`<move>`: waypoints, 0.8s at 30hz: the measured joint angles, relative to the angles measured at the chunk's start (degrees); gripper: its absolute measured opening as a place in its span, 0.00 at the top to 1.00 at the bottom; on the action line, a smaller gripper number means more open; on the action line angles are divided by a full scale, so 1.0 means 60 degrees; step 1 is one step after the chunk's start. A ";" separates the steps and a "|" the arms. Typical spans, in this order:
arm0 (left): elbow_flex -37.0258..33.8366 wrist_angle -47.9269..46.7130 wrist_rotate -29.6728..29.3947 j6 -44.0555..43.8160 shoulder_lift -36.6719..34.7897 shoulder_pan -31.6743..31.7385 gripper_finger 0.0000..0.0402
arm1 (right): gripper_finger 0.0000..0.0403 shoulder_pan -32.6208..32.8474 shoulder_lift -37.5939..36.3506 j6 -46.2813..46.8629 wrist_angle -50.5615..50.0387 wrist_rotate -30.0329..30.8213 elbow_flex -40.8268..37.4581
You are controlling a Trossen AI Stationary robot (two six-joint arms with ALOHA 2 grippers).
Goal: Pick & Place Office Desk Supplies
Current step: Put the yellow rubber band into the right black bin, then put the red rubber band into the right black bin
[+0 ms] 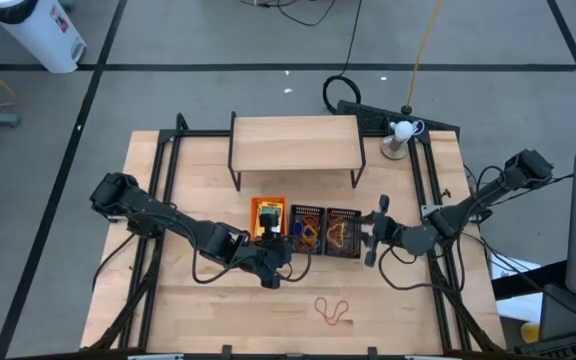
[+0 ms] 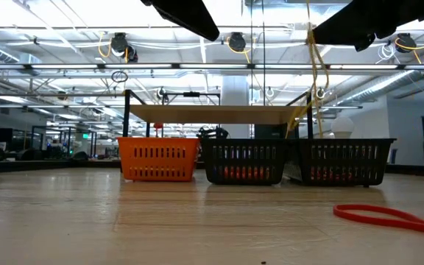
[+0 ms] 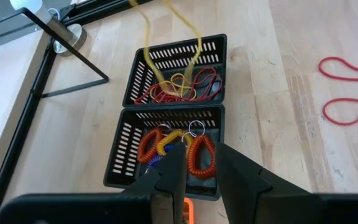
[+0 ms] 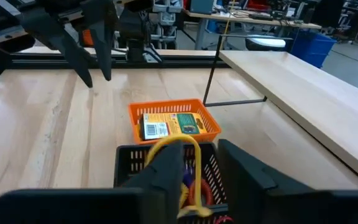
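Right wrist view, yellow band [image 4: 188,146] between right gripper [image 4: 201,171]

We see two dark, near-black arms, each built of slim tubular links joined by bulkier rounded joint housings. The left arm [image 1: 168,222] and the right arm [image 1: 468,205] match in colour and build, with thin black cables looping beside their links. Each ends in a two-finger gripper: the left gripper [image 3: 197,177] and the right gripper [image 4: 197,168] both show flat, matte black fingers [image 3: 238,171] that taper to blunt, angular tips. We cannot make out any screws or markings.
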 joint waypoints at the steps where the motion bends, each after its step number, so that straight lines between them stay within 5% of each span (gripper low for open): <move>1: 0.0000 0.0000 0.0000 0.0002 0.0000 0.0000 0.78 | 0.76 -0.0010 0.0000 0.0000 -0.0004 0.0004 0.0000; 15: 0.0000 0.0126 0.0002 0.0016 0.0000 0.0000 0.78 | 0.36 -0.0010 0.0000 -0.0028 0.0025 -0.0157 0.0000; 24: -0.0390 0.1605 0.2875 0.1044 -0.0002 -0.0153 0.78 | 0.36 0.0140 0.0176 0.1352 0.0426 -0.4396 0.0000</move>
